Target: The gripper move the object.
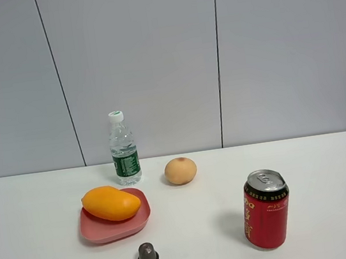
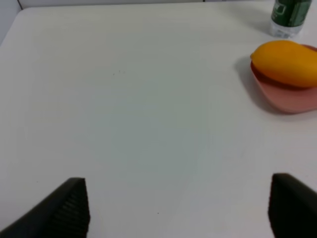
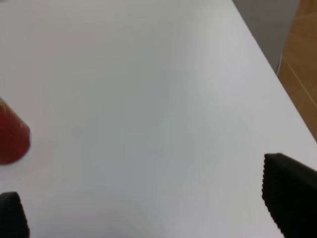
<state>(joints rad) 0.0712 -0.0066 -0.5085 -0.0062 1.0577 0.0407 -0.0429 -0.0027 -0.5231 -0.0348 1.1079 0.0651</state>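
The orange-yellow oval mango (image 1: 111,203) lies in a shallow pink dish (image 1: 97,231) on the white table, left of middle. It also shows in the left wrist view (image 2: 286,63), in the dish (image 2: 292,99). Neither gripper shows in the exterior high view. My left gripper (image 2: 178,208) is open and empty, well apart from the mango over bare table. My right gripper (image 3: 148,208) is open and empty over bare table near the table's edge.
A water bottle (image 1: 123,148) stands behind the dish. A round pale tan fruit (image 1: 181,170) sits mid-table. A red can (image 1: 266,208) stands at the front right and also shows in the right wrist view (image 3: 11,136). A small dark capsule (image 1: 147,255) sits in front of the dish.
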